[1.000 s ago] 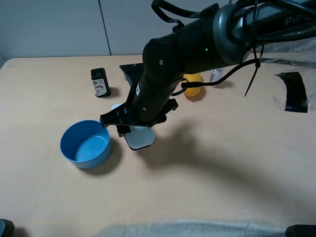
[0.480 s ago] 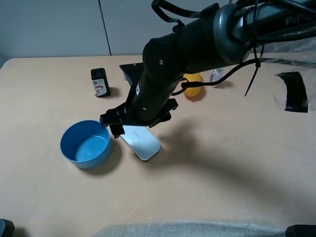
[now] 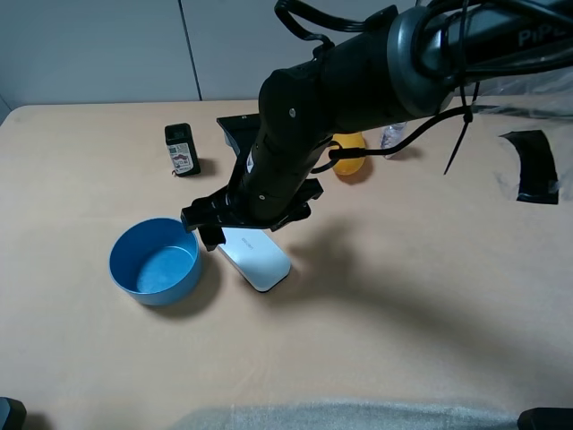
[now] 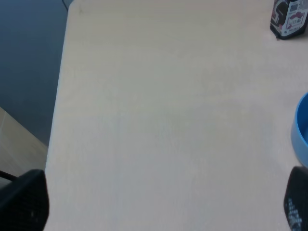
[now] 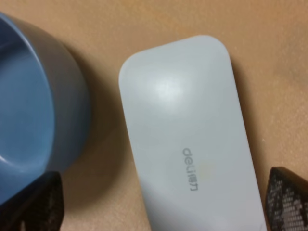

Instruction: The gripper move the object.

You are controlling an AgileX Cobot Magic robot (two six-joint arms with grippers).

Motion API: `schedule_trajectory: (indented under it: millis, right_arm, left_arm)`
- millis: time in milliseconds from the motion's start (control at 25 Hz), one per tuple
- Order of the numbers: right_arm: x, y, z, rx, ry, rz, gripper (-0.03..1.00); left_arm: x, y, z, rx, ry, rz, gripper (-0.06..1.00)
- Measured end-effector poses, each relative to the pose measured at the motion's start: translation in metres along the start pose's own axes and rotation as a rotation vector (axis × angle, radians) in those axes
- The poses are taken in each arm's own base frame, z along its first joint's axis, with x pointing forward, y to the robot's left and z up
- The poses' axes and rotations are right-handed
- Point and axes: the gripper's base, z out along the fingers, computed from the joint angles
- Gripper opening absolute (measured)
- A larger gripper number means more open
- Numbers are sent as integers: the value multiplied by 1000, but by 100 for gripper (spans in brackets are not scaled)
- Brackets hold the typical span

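High camera, right claw: your right claw (image 3: 246, 226) is hanging low over the bench (image 3: 403, 313), carried by the thick black arm (image 3: 340, 81) that's reaching across the middle.
High camera, white case: the white case (image 3: 261, 260) is lying flat on the bench, with one end tucked under the claw and the other poking out toward the near edge.
High camera, blue bowl: the blue bowl (image 3: 116, 260) is sitting just beside the case, on the left of this view.
High camera, far side: a black box (image 3: 182, 150) with a label is standing well apart from the case, and an orange fruit (image 3: 351, 154) is peeking out from behind the arm.
Left wrist, left claw: your left claw (image 4: 159, 204) is gaping wide and holding nothing, its fingertips (image 4: 21, 202) hovering over bare bench (image 4: 159, 110).
Left wrist, edges: the bowl's rim (image 4: 301, 130) and the black box (image 4: 288, 19) are just showing.
Right wrist, right claw: the right claw (image 5: 159, 202) is spread wide, its fingertips (image 5: 31, 204) standing either side of the case and gripping nothing.
Right wrist, white case: the case (image 5: 187, 144) is lying flat between them with its grey lettering facing up. The bowl's wall (image 5: 62, 106) is just beside it, with a shaded strip of bench between.
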Motion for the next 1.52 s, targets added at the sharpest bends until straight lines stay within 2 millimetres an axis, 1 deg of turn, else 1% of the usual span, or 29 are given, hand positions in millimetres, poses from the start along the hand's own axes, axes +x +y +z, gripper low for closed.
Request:
schedule_trajectory:
  millis: [200,320,760,880,1160,1520]
  right_arm:
    - [-1,1,-5,-6,-12,-1,69]
    - [-2,2,-10,-11,-21,-2,69]
    - [-3,6,-44,-17,-22,-27,69]
    - [-2,6,-59,-17,-28,-56,69]
    - [0,6,-101,1,-56,-116,69]
    - [11,2,-163,1,-101,-213,69]
  left_arm:
    - [0,0,0,0,0,0,98]
    - [0,0,0,0,0,0,98]
    - [0,0,0,0,0,0,98]
    - [0,0,0,0,0,0,98]
    - [0,0,0,0,0,0,98]
    - [0,0,0,0,0,0,98]
